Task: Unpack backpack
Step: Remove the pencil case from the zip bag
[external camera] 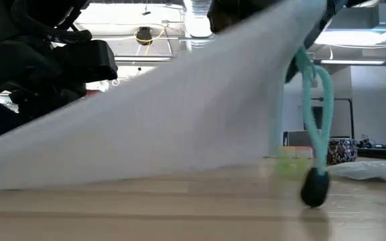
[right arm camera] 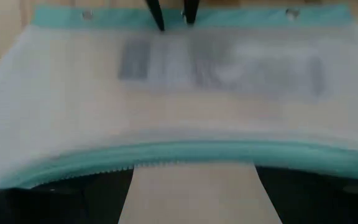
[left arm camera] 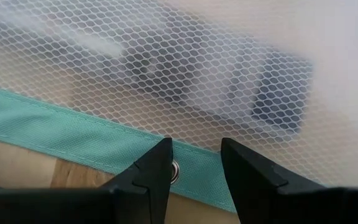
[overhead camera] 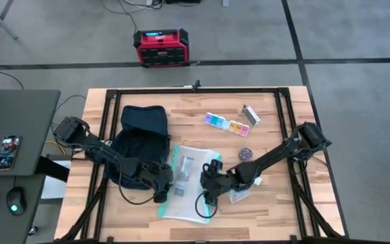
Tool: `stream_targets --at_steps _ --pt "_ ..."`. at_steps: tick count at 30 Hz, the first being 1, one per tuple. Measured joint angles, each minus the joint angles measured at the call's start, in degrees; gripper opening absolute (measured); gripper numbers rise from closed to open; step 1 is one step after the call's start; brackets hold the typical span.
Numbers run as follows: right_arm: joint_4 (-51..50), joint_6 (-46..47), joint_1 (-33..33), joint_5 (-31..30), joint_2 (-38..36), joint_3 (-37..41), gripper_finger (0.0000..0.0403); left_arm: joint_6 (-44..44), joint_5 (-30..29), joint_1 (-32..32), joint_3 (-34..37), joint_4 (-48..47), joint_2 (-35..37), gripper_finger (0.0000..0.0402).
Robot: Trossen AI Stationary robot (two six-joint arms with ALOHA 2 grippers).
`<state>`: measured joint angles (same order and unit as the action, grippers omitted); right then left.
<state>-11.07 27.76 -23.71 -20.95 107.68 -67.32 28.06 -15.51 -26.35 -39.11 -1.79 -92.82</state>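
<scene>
A: We log one soft dark navy fabric backpack [overhead camera: 143,139], lying flat on the wooden slatted table [overhead camera: 276,210], just beyond and outboard of the left gripper [overhead camera: 162,193]. Its long axis runs from the table's near edge toward the far edge, with the rounded, closed end pointing at the far edge and the end toward the left arm lying bunched beneath that arm.

B: The left gripper itself?

A: In the left wrist view, the left gripper [left arm camera: 194,177] has its two dark fingers [left arm camera: 151,177] a little apart, straddling the teal fabric border of one white mesh pouch [left arm camera: 185,81]. We cannot tell whether they pinch it. Two metal eyelets show along that border.

B: And the right gripper?

A: The right gripper [overhead camera: 210,192] sits at the opposite edge of the same pouch [overhead camera: 189,179], so the two grippers face each other across it. The right wrist view shows the pouch's teal zip edge directly at its fingers; we cannot tell whether they are apart or together. The low view shows the mesh raised off the table on a slant.

B: Counts for the rest?

A: One pastel pill organiser [overhead camera: 226,125], one small grey rectangular case [overhead camera: 250,115] and one dark round patterned disc [overhead camera: 245,154], all beyond the right gripper. One red and black box [overhead camera: 161,47] is on the floor.
</scene>
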Motion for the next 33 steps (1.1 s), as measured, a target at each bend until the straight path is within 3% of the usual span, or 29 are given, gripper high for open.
stream_targets --at_steps 4,10,17,33 --pt "5.7 -1.1 1.6 0.1 2.3 0.0 0.0312 -0.3 0.1 0.0 -0.8 -0.7 -0.1 0.0125" --pt "6.5 1.5 3.3 4.0 6.7 0.1 0.0312 -1.4 0.7 0.0 -2.7 -1.0 -0.1 0.0125" --pt "7.4 1.8 3.2 4.3 7.0 0.0 0.0312 -2.2 1.5 0.1 -4.0 -6.3 -0.1 0.0125" --pt "6.8 2.2 2.3 4.6 7.0 0.0 0.0312 -13.0 2.1 1.6 -4.7 -15.5 0.2 0.0125"
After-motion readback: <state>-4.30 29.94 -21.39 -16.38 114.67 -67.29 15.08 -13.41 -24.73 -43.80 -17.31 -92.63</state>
